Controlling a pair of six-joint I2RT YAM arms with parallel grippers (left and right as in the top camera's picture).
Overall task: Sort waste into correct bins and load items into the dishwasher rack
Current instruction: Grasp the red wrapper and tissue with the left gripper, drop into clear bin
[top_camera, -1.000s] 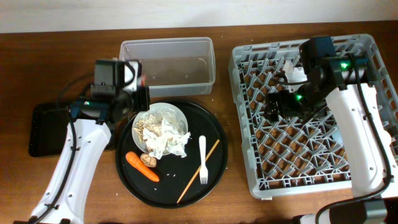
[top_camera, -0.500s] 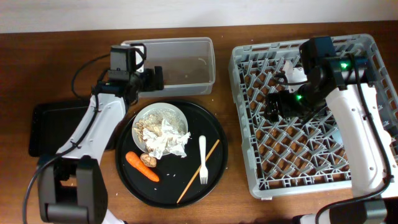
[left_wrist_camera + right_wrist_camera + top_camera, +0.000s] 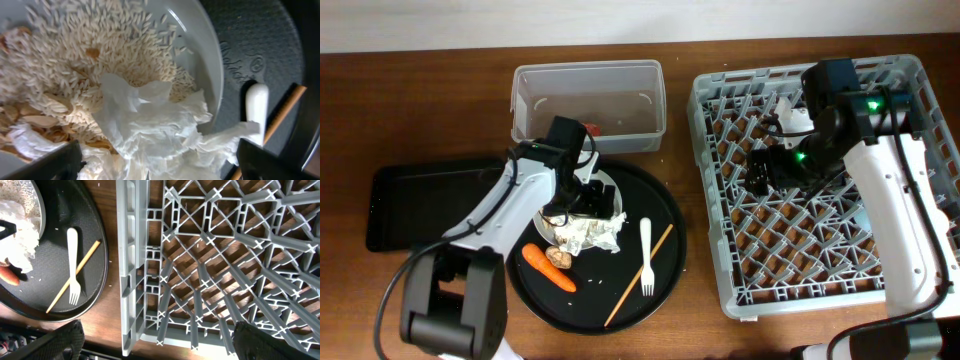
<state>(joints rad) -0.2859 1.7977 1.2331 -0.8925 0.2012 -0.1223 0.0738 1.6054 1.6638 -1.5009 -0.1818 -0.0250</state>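
My left gripper (image 3: 586,196) is open, low over the white plate (image 3: 610,188) on the round black tray. In the left wrist view its dark fingers (image 3: 45,165) stand on either side of a crumpled white tissue (image 3: 155,130) that lies on pale rice (image 3: 75,50). An orange carrot (image 3: 548,267) and a brown scrap (image 3: 558,257) lie beside the plate. A white fork (image 3: 646,257) and a chopstick (image 3: 640,275) lie to the right. A red wrapper (image 3: 609,128) is in the clear tub (image 3: 590,72). My right gripper (image 3: 760,170) hangs open above the grey rack (image 3: 820,250), holding nothing.
The shallow black rectangular tray (image 3: 420,200) sits at the left. The round black tray (image 3: 665,215) lies between the tub and the table's front. A white object (image 3: 790,110) sits at the back of the rack, partly behind my right arm.
My left gripper went from beside the plate to over the clear tub, opened, then came down over the tissues. A red wrapper now lies in the tub. The right arm stayed still.
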